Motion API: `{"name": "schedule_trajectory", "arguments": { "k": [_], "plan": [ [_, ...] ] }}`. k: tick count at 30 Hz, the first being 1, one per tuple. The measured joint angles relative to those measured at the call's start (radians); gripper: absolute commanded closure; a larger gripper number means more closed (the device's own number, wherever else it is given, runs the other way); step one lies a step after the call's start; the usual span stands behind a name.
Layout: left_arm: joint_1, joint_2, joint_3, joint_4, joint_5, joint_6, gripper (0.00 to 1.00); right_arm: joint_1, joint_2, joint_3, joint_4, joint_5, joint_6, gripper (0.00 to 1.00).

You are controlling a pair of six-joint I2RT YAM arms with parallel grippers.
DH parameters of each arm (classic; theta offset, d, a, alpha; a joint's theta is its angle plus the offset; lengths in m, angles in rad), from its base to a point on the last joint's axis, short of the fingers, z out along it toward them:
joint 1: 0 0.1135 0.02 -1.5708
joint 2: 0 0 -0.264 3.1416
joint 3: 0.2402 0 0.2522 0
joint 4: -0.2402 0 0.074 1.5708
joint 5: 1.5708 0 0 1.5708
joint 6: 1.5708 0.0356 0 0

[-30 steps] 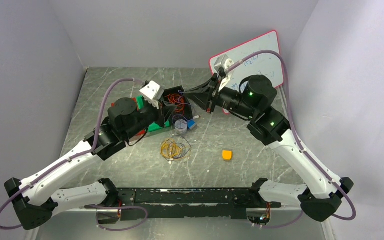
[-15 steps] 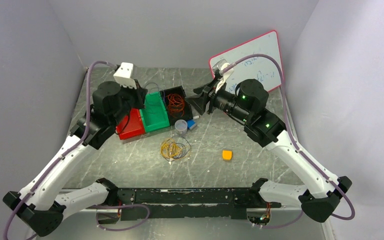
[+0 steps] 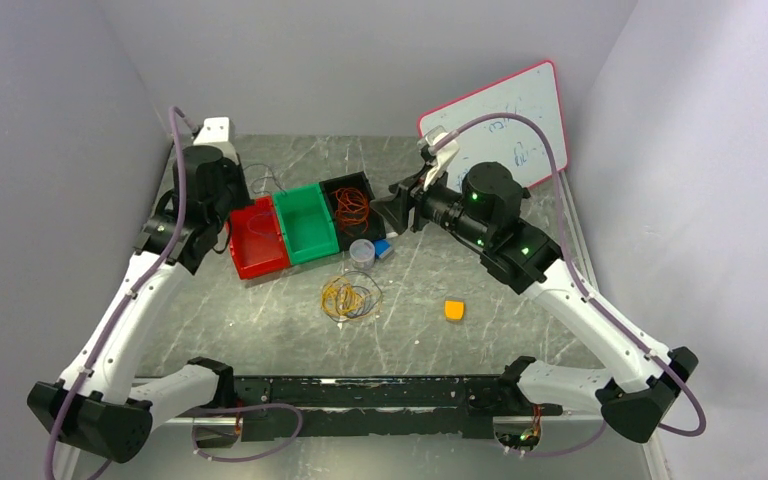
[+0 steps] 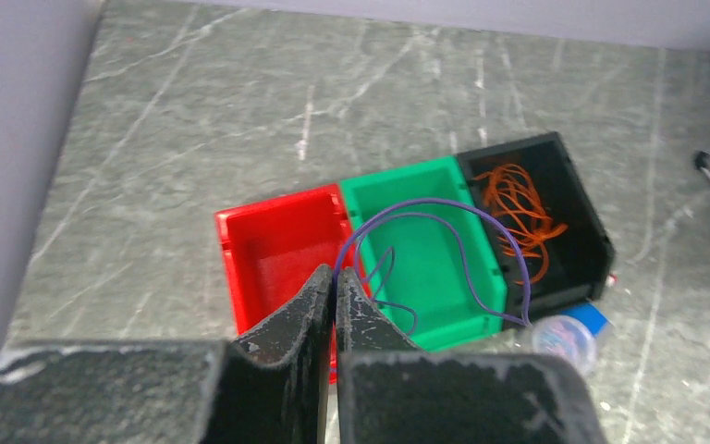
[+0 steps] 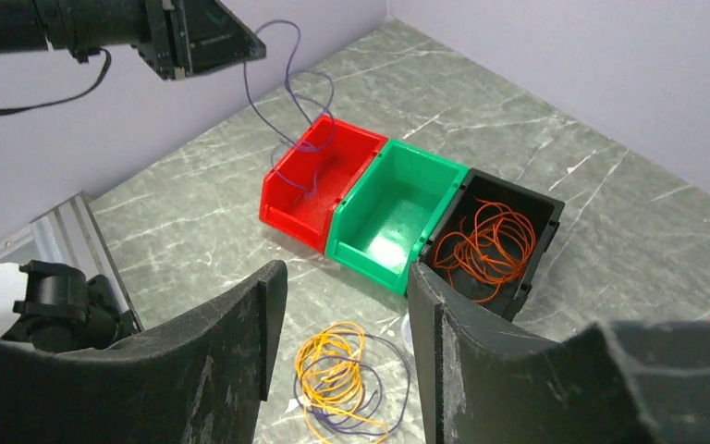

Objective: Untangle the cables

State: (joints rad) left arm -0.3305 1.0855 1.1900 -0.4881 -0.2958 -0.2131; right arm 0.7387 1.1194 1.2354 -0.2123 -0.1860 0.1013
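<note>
My left gripper (image 4: 335,276) is shut on a thin purple cable (image 4: 444,200) and holds it up above the red bin (image 4: 277,250). The cable hangs over the red bin and behind it. In the top view this gripper (image 3: 238,195) is at the far left, near the wall. Orange cable (image 3: 352,207) lies coiled in the black bin (image 5: 541,208). A tangle of yellow and purple cable (image 3: 350,297) lies on the table. My right gripper (image 5: 347,277) is open and empty, hovering just right of the black bin.
A clear cup (image 3: 362,253) and a small blue item (image 3: 383,248) sit just in front of the bins. An orange block (image 3: 454,310) lies to the right of the tangle. A whiteboard (image 3: 505,125) leans at the back right. Grey walls stand close on both sides.
My left arm swung left and back from over the bins toward the left wall, drawing the purple cable out. The right gripper shifted slightly left and began to open.
</note>
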Motion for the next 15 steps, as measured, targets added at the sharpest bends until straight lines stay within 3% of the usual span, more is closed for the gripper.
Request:
{"name": "schedule_trajectory", "arguments": {
  "k": [15],
  "plan": [
    [0.227,0.058,-0.099,0.012,0.063,0.015,0.93,0.000,0.009,-0.045,-0.003,0.007,-0.001,0.44]
  ]
}}
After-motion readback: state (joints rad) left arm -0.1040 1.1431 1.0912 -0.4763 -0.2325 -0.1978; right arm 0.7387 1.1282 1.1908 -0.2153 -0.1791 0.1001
